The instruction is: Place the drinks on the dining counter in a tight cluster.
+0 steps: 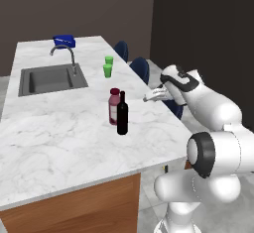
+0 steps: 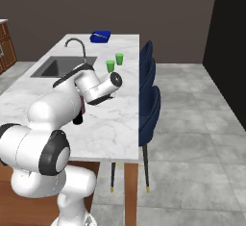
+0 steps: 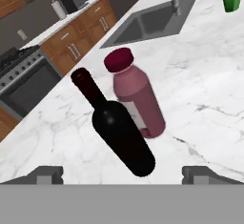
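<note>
While the gripper stood with its jaws wide apart and empty at the bottom of the hand view, the wine bottle and juice bottle stood touching mid-frame on the tabletop, near its right edge.

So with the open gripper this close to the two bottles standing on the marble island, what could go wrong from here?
1. The tall black wine bottle stands right against the stout dark-red juice bottle; a nudge to one may topple both.
2. The open gripper faces the wine bottle with its finger tips set wide; closing could catch the juice bottle too.
3. The two small green cups stand apart further along the marble counter; a wide swing could clip them.
</note>
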You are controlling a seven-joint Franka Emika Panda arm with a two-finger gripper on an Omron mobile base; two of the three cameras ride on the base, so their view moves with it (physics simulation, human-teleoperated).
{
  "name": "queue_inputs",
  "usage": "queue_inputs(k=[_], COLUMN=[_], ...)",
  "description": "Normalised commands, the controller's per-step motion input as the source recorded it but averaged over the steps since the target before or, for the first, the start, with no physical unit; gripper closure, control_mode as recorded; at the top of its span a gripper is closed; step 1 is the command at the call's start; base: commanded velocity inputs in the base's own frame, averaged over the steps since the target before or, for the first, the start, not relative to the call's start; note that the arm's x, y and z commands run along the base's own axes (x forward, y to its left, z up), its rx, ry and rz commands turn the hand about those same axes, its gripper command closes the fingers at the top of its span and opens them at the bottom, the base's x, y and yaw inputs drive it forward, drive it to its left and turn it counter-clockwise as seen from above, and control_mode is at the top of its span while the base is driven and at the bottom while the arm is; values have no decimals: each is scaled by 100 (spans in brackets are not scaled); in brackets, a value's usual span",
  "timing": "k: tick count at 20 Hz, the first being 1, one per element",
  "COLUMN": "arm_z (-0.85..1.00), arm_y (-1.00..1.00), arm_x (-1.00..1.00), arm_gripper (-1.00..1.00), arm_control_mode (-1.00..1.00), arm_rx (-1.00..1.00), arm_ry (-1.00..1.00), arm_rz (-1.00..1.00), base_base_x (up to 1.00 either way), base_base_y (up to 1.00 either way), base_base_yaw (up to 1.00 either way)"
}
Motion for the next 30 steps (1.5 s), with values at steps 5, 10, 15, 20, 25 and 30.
queue_inputs(k=[5, 10, 15, 20, 25, 30], arm_z=[6, 23, 52, 67, 53, 45], arm_y=[0, 0, 0, 0, 3, 10], arm_x=[-47, -47, -40, -47, -80, -76], arm_gripper=[-100, -100, -100, -100, -100, -100], arm_control_mode=[-100, -100, -100, -100, -100, -100], arm_rx=[-27, -30, -24, -10, -1, -1], arm_ry=[0, 1, 10, 4, -2, -5], arm_rz=[-8, -7, -9, -17, -21, -18], base_base_x=[0, 0, 0, 0, 0, 0], base_base_y=[0, 0, 0, 0, 0, 0], base_base_yaw=[0, 0, 0, 0, 0, 0])
